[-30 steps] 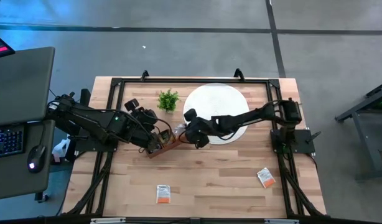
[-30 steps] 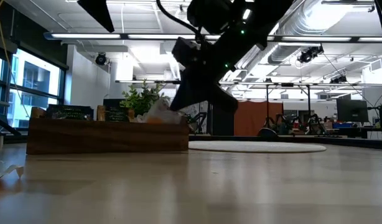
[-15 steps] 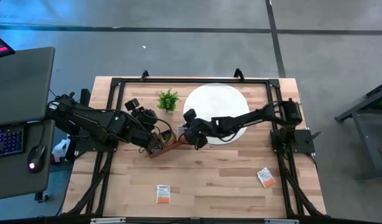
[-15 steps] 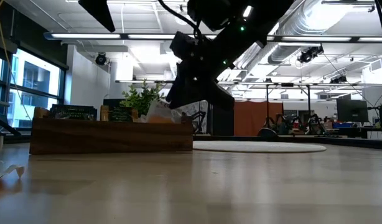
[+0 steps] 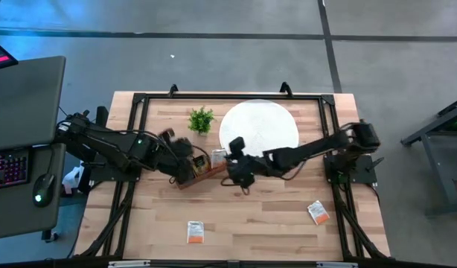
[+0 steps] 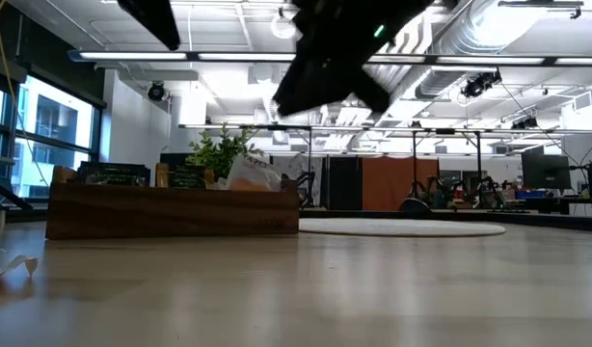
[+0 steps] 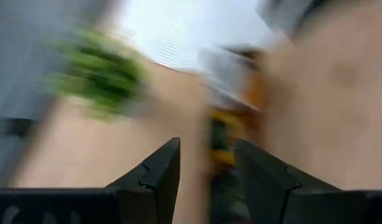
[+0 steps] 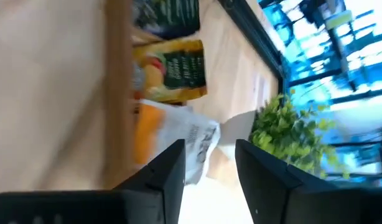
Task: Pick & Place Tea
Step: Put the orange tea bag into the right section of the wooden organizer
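Right gripper (image 5: 230, 168) hangs with its fingers parted and nothing between them, just beside the right end of the wooden tray (image 5: 190, 177) at the middle of the high view; an orange-and-white sachet (image 8: 173, 140) leans among the other bags in that end of the tray. Left gripper (image 5: 185, 164) sits over the tray's left part, fingers likewise spread and empty. Two more sachets lie flat on the table, one at lower centre (image 5: 195, 231) and one at lower right (image 5: 317, 212). Judging from here, the leaning sachet could tip out over the tray wall if either arm brushes it, and the two arms are close enough to collide. The right wrist view best shows the printed bags inside the tray; the low view shows just their tops (image 6: 246, 173) above the wall beside the plant (image 6: 219, 149), while the high view alone shows the white disc (image 5: 260, 125) whole.
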